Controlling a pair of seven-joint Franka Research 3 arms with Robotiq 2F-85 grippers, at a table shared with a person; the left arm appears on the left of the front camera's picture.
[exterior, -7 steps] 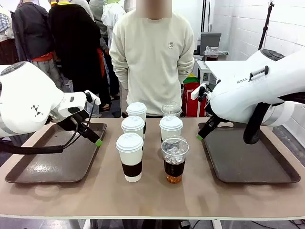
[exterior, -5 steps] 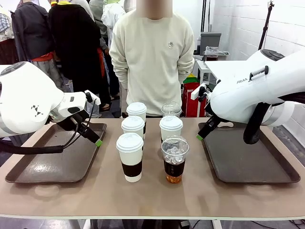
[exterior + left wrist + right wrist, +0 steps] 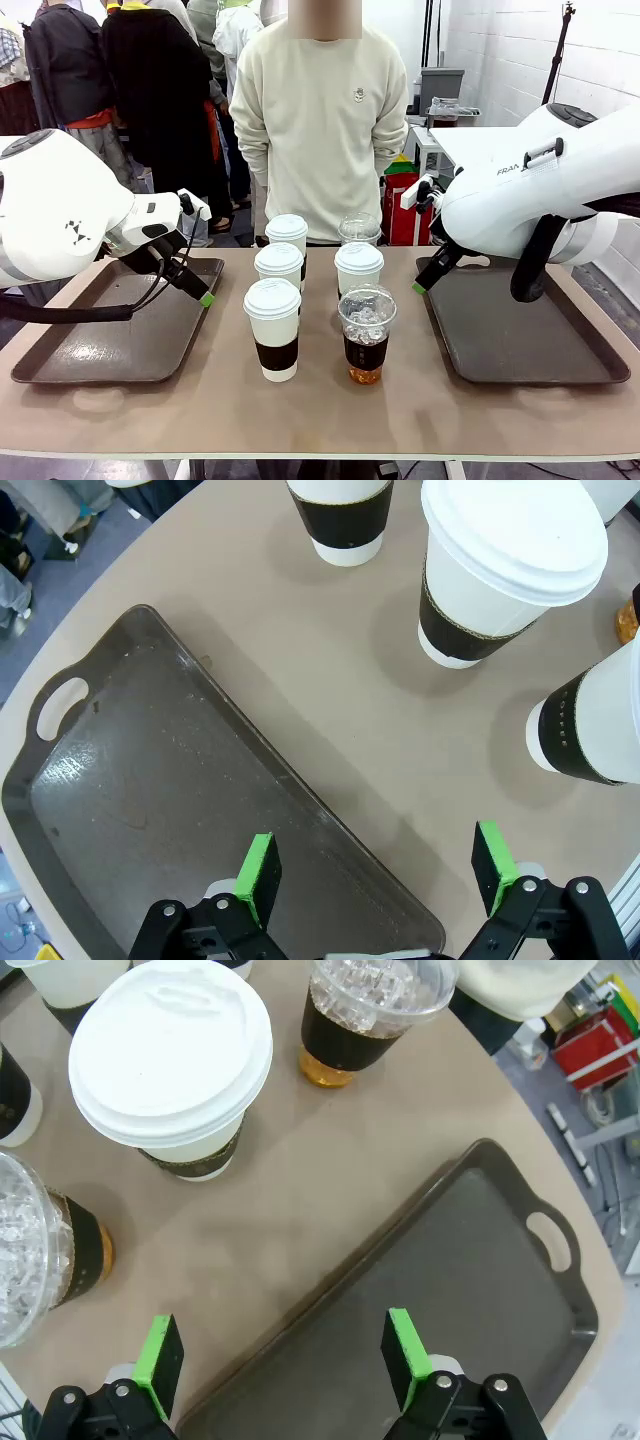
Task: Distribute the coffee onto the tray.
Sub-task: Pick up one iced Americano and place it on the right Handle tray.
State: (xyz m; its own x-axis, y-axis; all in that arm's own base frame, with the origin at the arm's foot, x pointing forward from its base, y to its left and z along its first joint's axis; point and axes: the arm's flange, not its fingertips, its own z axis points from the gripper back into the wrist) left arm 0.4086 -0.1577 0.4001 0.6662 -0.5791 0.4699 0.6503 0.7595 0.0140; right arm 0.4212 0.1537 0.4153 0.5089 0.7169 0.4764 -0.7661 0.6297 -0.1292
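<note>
Left tray (image 3: 100,345): dark brown and bare, on my left part of the table (image 3: 320,415). Its long axis runs from my edge toward the person (image 3: 320,120).
Left claw (image 3: 378,865): fingers spread, holding nothing, hanging over that tray's inner rim.
Paper cups (image 3: 272,330): four white lidded ones with dark sleeves, three down the left column and one mid-right. They stand on the table's middle, and none is on a tray yet.
Iced cups (image 3: 366,340): two clear dome-lidded ones, at the front and back of the right column.
Orientation: every cup is upright with its long axis vertical, lid up, wider at the top than at the foot.
Right claw (image 3: 282,1350): also spread and empty, over the inner rim of the right tray (image 3: 530,345), toward its far end.
Right tray: bare, lying lengthwise like the other.
Risk, crowding: the cups stand close together, so a finger slipped between two could nudge a neighbour over.
Risk, grip: squeezing a paper cup too hard may pop its lid, and I judge the plastic could slide.
Risk, tipping: these are tall, top-heavy cups, so a tilted carry could spill.
Risk, arms: if both claws reach for the middle together, they may clash.
</note>
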